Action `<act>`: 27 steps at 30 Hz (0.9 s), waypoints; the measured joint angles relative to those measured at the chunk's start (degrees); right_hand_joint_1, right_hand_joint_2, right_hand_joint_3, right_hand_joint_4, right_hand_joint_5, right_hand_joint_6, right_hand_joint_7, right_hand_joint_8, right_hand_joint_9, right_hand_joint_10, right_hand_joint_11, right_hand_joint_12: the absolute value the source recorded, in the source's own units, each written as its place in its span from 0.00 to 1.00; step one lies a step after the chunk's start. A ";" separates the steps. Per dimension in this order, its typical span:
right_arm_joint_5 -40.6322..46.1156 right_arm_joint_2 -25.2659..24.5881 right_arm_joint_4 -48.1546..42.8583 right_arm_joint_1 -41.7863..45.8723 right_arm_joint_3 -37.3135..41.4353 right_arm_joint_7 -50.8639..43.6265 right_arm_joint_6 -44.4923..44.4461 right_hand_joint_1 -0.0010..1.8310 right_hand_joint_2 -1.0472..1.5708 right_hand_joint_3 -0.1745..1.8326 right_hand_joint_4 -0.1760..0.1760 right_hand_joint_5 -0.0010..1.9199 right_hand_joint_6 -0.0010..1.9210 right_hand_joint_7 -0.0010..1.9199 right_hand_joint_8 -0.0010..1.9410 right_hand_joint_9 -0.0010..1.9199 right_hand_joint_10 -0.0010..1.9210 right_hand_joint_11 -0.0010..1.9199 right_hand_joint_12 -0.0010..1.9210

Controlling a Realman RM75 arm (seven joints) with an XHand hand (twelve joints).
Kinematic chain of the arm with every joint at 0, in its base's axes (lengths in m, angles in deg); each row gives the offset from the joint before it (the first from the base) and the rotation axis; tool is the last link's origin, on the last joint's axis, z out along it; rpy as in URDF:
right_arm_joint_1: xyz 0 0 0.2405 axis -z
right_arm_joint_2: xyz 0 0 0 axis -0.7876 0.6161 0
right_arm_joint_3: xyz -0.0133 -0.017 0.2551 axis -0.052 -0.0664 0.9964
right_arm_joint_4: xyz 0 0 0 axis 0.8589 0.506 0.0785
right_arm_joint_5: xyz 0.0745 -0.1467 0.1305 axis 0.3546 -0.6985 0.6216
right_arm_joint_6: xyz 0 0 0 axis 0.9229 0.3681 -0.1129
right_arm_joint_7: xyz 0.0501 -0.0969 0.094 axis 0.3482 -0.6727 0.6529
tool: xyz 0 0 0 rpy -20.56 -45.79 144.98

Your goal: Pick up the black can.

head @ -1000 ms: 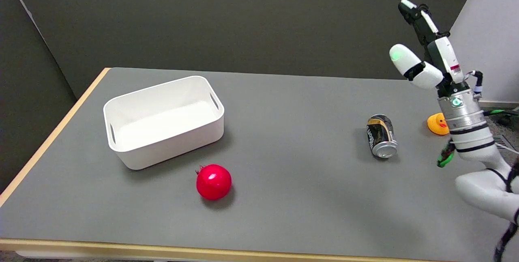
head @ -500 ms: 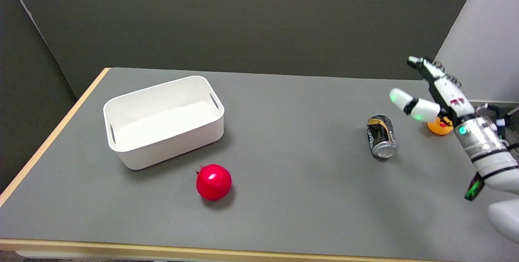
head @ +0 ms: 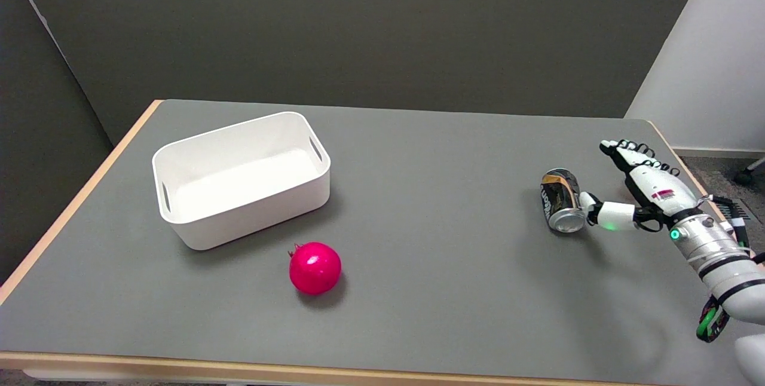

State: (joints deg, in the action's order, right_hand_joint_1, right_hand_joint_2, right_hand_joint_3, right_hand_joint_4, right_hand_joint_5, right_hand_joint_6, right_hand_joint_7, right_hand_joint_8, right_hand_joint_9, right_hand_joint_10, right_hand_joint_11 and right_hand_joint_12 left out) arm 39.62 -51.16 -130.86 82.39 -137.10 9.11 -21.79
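- Head view: the black can (head: 562, 200) lies on its side on the grey table (head: 430, 290), at the right of the frame and a little below mid-height.
- Its silver end faces the lower right of the frame and its dark body points toward the upper left, so its long axis runs nearly up and down the picture, leaning slightly left at the top.
- The robot hand (head: 642, 192) reaches in from the lower right and sits low, just to the right of the can.
- It is spread wide and has hold of nothing: the thumb (head: 606, 215) stretches left toward the can's silver end, while the other fingers (head: 621, 150) point to the upper left, behind and to the right of the can.
- The thumb tip looks to be touching or all but touching the can's silver rim; I cannot tell which.
- The can therefore lies directly left of the palm, at the mouth of the gap between thumb and fingers, with its side turned to the palm.
- My judgement is that the coming move depends on sliding the hand left so that the fingers pass behind the can's body before closing across its width.
- A lying can may roll if the thumb nudges it first.
- Elsewhere, well apart from the can, a white bin (head: 239, 177) stands at the left and a red pomegranate (head: 315, 267) lies below it.
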 measured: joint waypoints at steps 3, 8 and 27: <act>-0.41 -0.72 -1.88 0.97 1.00 -1.56 1.29 0.28 0.66 0.58 0.00 0.03 0.08 0.02 0.09 0.00 0.00 0.00 0.18; -1.55 -1.50 -5.50 2.13 3.22 -3.45 3.12 0.28 0.66 0.58 0.00 0.03 0.08 0.02 0.10 0.00 0.00 0.00 0.18; -3.82 -3.87 -12.75 3.54 6.85 -6.41 11.97 0.15 0.64 0.48 0.00 0.01 0.14 0.00 0.15 0.00 0.03 0.00 0.25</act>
State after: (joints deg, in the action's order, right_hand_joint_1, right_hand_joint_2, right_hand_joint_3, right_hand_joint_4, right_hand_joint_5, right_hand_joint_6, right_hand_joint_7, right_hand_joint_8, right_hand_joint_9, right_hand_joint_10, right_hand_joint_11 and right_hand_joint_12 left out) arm 35.79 -55.03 -143.61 85.94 -130.25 2.70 -9.82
